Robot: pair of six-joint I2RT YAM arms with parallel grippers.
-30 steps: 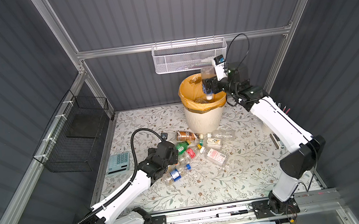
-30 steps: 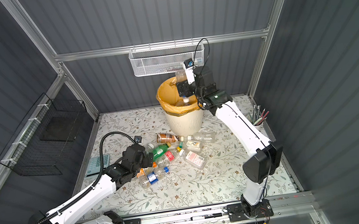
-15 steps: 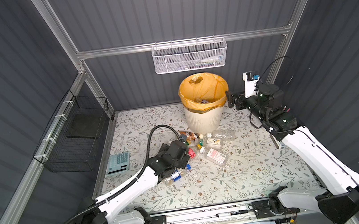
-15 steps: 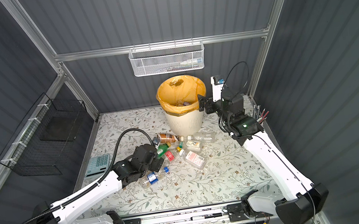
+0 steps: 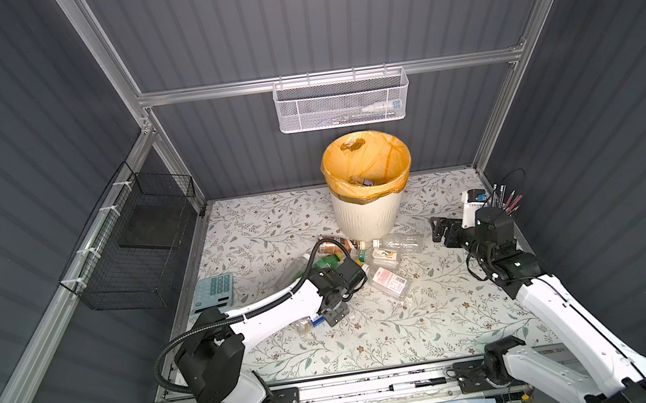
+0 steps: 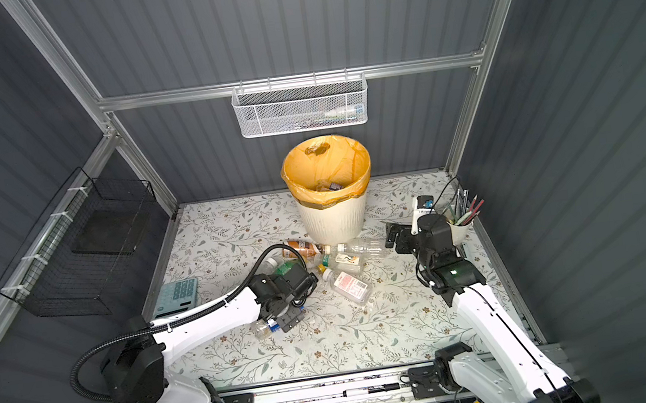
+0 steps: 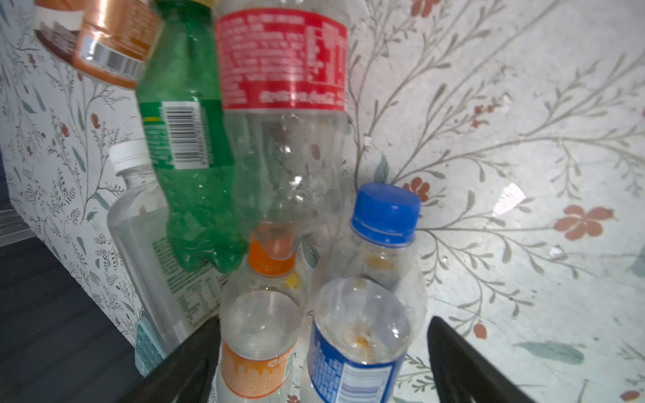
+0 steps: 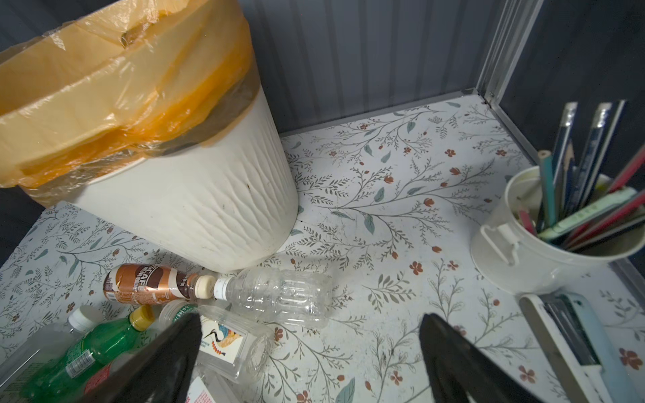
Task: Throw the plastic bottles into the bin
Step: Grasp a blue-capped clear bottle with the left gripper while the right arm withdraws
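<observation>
Two bottles lie between the left gripper's [image 7: 321,324] wide-spread jaws, plain only in our left wrist view: the orange-labelled bottle [image 7: 258,345] and the blue-capped bottle [image 7: 366,349]. We cannot tell whether the jaws touch them. The right gripper [image 8: 310,319] gapes empty near the bin [image 5: 369,213], with other plastic bottles [image 5: 397,243] strewn at its foot.

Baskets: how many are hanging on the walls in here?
2. A white mesh basket hangs on the back wall above the bin. A black wire basket hangs on the left wall.
</observation>
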